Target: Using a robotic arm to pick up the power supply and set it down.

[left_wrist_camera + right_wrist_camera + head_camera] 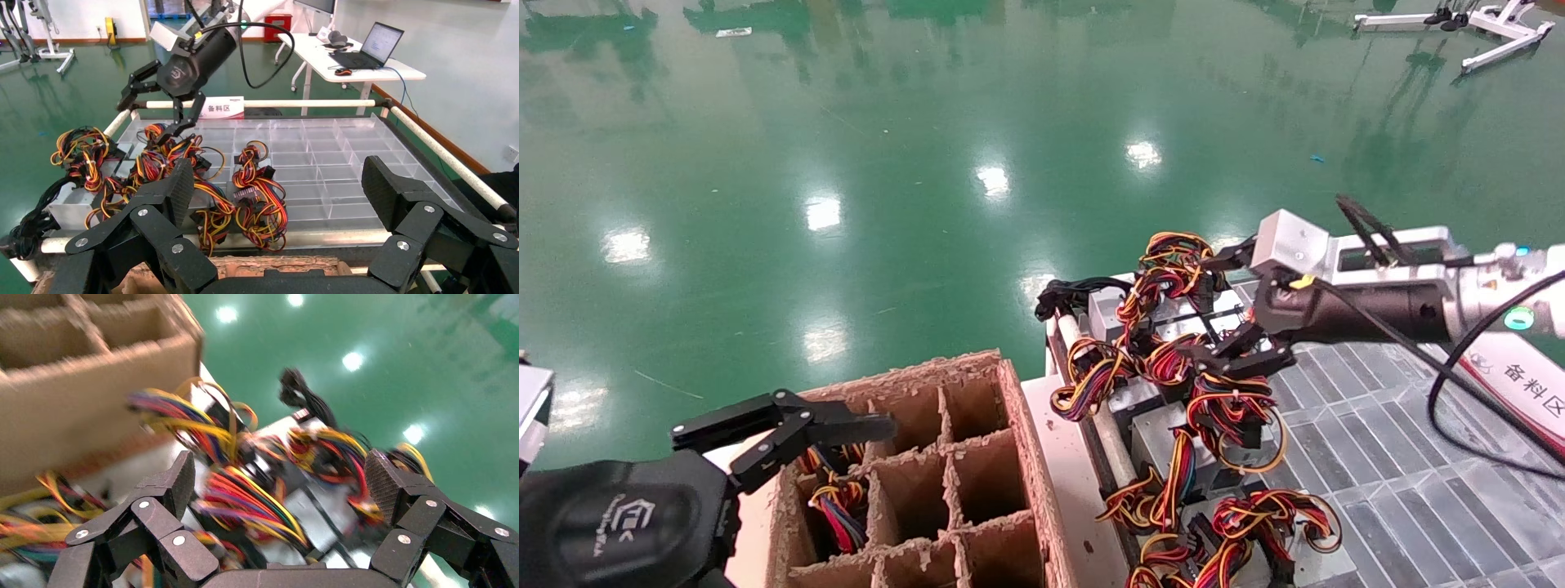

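Several power supplies, silver boxes with red, yellow and black wire bundles, lie heaped on the left part of a clear compartment tray (1377, 457). My right gripper (1212, 309), on the white arm with the silver wrist block, hovers open just over the heap. One power supply (1182, 328) lies between its spread fingers; in the right wrist view its silver face (306, 514) sits below the open gripper (283, 478), untouched. My left gripper (846, 425) hangs open and empty above the cardboard box (1017, 425). One more wired unit (834, 490) sits in a box cell.
The divided cardboard box stands left of the tray, most of its cells bare. White tube rails (294, 103) edge the tray cart. A sign (1516, 376) lies at the tray's right. A table with a laptop (367, 52) stands beyond the cart. Green floor lies all around.
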Motion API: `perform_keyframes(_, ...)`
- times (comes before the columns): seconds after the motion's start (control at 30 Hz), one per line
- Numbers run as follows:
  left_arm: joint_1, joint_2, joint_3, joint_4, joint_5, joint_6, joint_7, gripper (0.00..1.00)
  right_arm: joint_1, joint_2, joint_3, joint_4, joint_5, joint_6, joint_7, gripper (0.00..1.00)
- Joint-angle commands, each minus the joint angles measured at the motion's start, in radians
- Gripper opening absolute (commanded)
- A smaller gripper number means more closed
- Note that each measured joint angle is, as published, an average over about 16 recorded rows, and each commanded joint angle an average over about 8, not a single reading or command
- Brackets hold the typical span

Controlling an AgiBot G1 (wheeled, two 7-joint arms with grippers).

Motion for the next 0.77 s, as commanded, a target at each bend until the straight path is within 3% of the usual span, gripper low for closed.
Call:
perform_keyframes(0.03, 0.000, 0.000, 0.000, 0.000, 0.000, 0.000, 0.000, 1.00, -0.036, 0.015, 0.028, 0.046, 0.020, -0.008, 0.025, 1.00)
perform_keyframes(0.77, 0.000, 0.000, 0.001, 0.000, -0.001, 0.000, 0.001, 1.00, -0.401, 0.174, 0.317, 0.513, 0.226, -0.095, 0.279, 1.00)
